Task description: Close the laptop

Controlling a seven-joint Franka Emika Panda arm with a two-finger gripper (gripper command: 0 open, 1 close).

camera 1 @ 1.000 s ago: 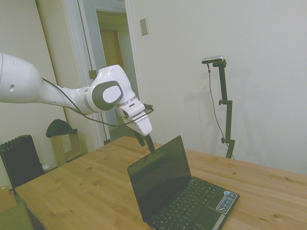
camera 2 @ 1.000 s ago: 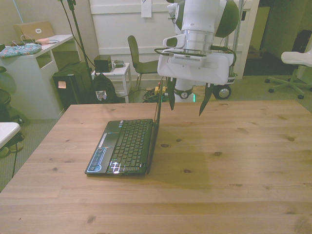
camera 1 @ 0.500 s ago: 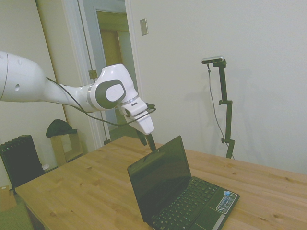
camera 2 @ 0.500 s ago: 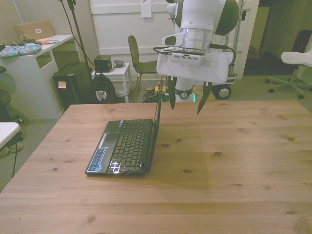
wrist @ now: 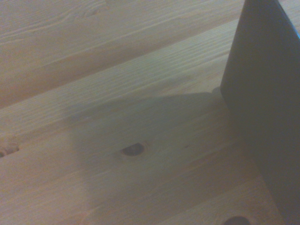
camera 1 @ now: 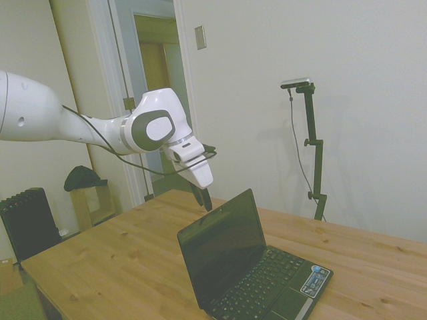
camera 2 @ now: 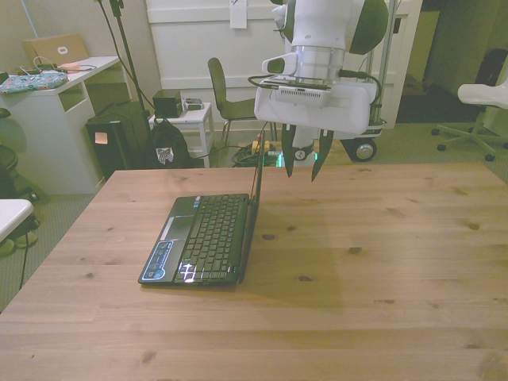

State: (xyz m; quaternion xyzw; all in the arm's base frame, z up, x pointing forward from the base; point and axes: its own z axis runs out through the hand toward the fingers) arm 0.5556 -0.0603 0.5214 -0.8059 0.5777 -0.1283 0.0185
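Behind the raised lid of the laptop point(camera 2: 208, 238), near its top edge, hangs the gripper point(camera 2: 305, 164), its fingers a little apart and holding nothing. Lid's hinge runs along the table point(camera 2: 397, 262); keyboard lies beyond the lid.

Soft, even indoor light fills the side view, which looks slightly hazy and casts a faint shadow of the rig on the pale wall. The front view is dimmer and yellow-green, with a broad soft shadow on the knotty wooden table point(camera 2: 381, 262) beside the open black laptop point(camera 2: 208, 238). The wrist view is dim and blurred, the laptop's dark lid smeared.
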